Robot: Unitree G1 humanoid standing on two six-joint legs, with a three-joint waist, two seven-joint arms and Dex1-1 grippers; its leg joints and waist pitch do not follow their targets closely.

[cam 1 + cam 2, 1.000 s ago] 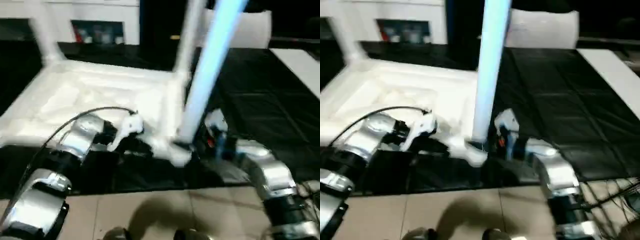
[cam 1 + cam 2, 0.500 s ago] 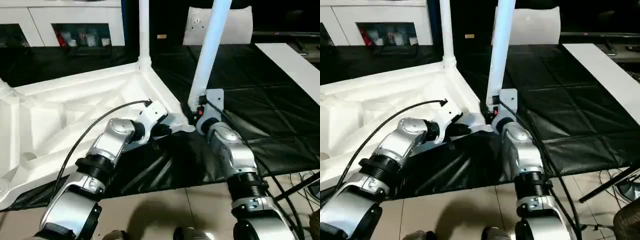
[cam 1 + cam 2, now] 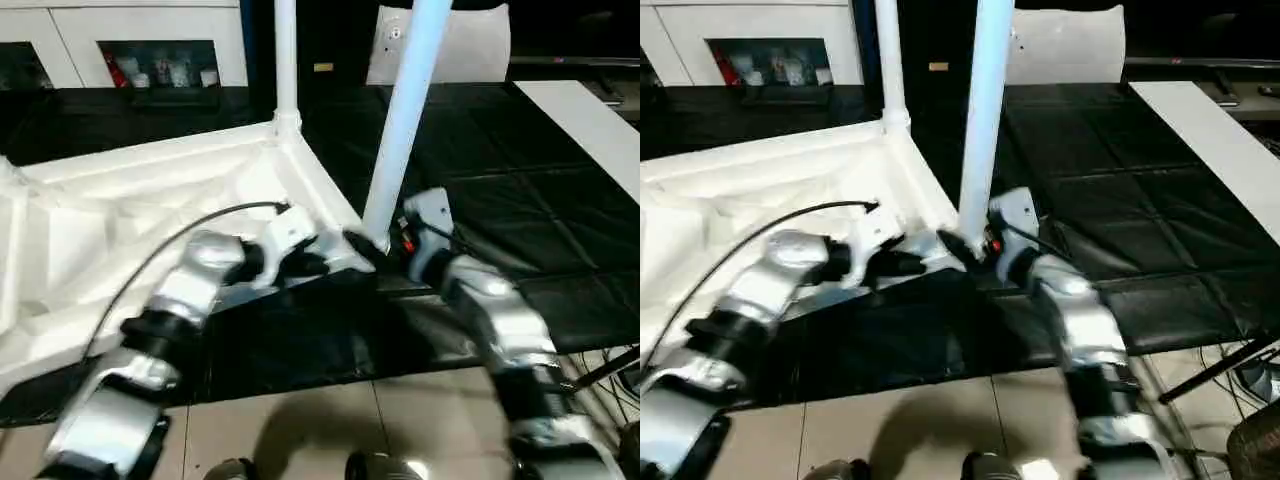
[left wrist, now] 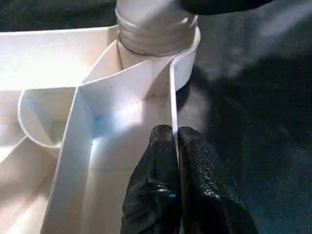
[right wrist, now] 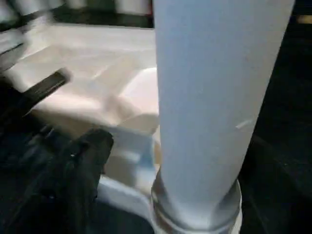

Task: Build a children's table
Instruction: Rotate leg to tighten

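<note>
The left pincer (image 4: pixel 174 146) is clamped on the thin side wall of the upturned tabletop (image 3: pixel 150 215), one black finger on each face of the rim, just short of the corner socket (image 4: pixel 157 46). The right pincer (image 3: pixel 385 243) sits on the other side of that same corner, low beside the base of the near leg (image 3: pixel 400 120); one of its fingers (image 5: pixel 85 156) shows well clear of the tube, and its jaws stand apart. The leg stands upright in the socket, between the two pincers. Beyond them the tabletop lies ribs up on a black mat (image 3: pixel 500 180), a second leg (image 3: pixel 286 60) rising from its far corner. Farther back stands a white cabinet (image 3: pixel 150 40).
</note>
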